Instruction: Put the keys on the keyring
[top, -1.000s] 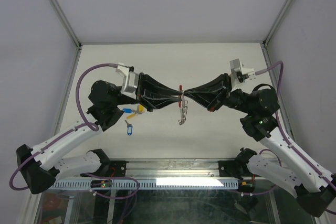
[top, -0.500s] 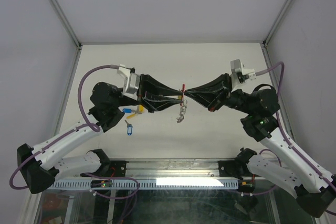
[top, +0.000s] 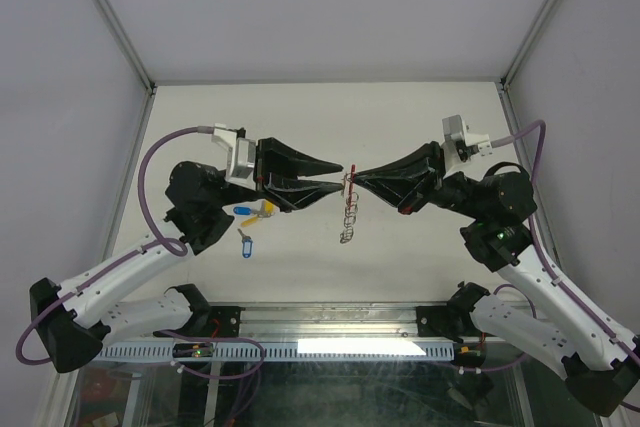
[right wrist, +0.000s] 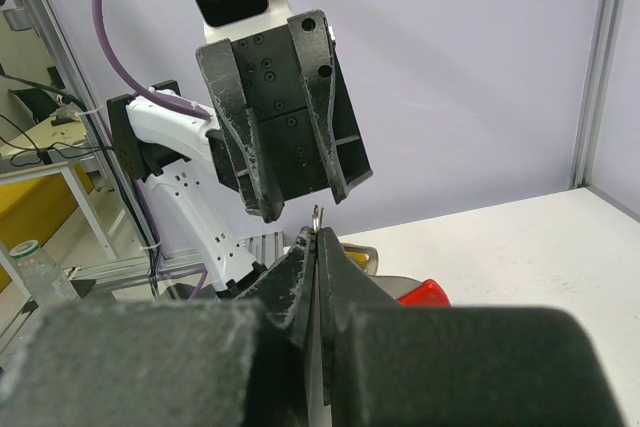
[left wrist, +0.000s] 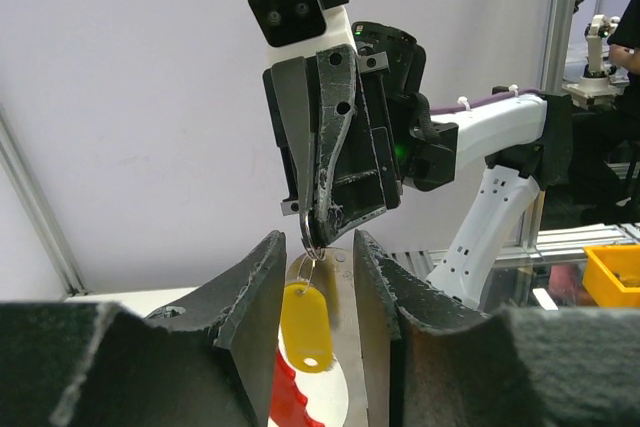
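My right gripper (top: 352, 179) is shut on the keyring's metal ring (right wrist: 317, 215), held in the air above the table's middle. The chain of wire loops hangs below it, and the red crescent (left wrist: 288, 399) shows low in the left wrist view. A yellow-tagged key (left wrist: 306, 325) dangles from the ring (left wrist: 313, 234), between the parted fingers of my left gripper (top: 337, 176), which stands open facing the right one. On the table under the left arm lie a yellow-tagged key (top: 264, 208), a blue-tagged key (top: 243, 210) and another blue-tagged key (top: 245, 245).
The white table (top: 420, 117) is walled by grey panels with aluminium posts (top: 112, 17) at the back corners. A metal rail (top: 330, 322) runs along the near edge between the arm bases.
My left gripper's jaws have spread apart around the yellow tag and drawn slightly back to the left. The right gripper stays shut on the ring; the chain hangs a little lower.
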